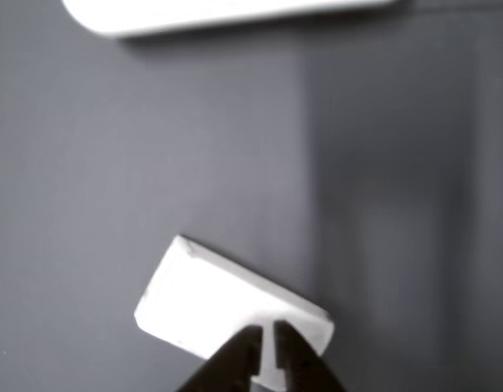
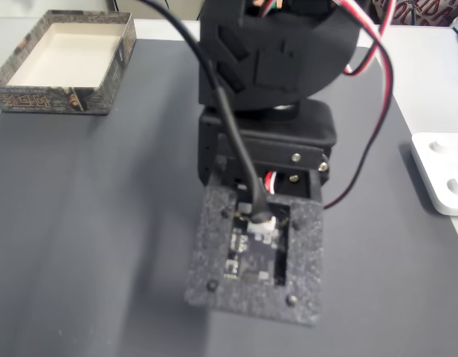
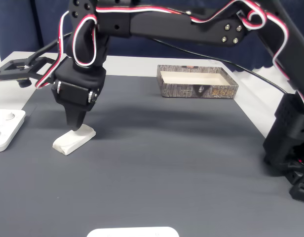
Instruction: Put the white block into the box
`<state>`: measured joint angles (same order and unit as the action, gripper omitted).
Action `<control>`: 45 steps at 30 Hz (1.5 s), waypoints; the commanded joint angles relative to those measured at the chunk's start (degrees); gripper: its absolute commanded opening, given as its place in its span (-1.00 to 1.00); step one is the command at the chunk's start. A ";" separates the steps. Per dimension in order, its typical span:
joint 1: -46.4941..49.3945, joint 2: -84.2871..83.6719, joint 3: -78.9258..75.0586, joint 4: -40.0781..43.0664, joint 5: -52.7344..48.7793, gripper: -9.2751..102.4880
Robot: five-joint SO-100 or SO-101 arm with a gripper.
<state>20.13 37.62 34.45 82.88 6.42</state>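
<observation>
The dark grey worktop [image 3: 157, 163] carries the box [image 3: 197, 84] at its far side, its cream floor bare, well apart from the arm [image 3: 157, 22], which reaches down at the near left of a fixed view. There the tool [image 3: 76, 123] stands over the white block [image 3: 73, 140], fingers shut at one end; they grip nothing, so closing squarely across the narrow sides before lifting looks wise. The block [image 1: 227, 306] is a small matte white oblong with rounded edges, lying flat and askew
</observation>
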 commanded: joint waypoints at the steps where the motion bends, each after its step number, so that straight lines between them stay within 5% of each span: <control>1: -0.35 1.23 -4.39 0.26 0.53 -0.86; 11: -0.70 1.41 -6.24 4.13 1.32 -0.86; 29: -0.97 0.53 -13.36 10.55 35.95 -0.86; 45: -0.88 -1.76 -19.51 16.44 49.13 -0.80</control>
<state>19.78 35.51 19.69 98.88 53.70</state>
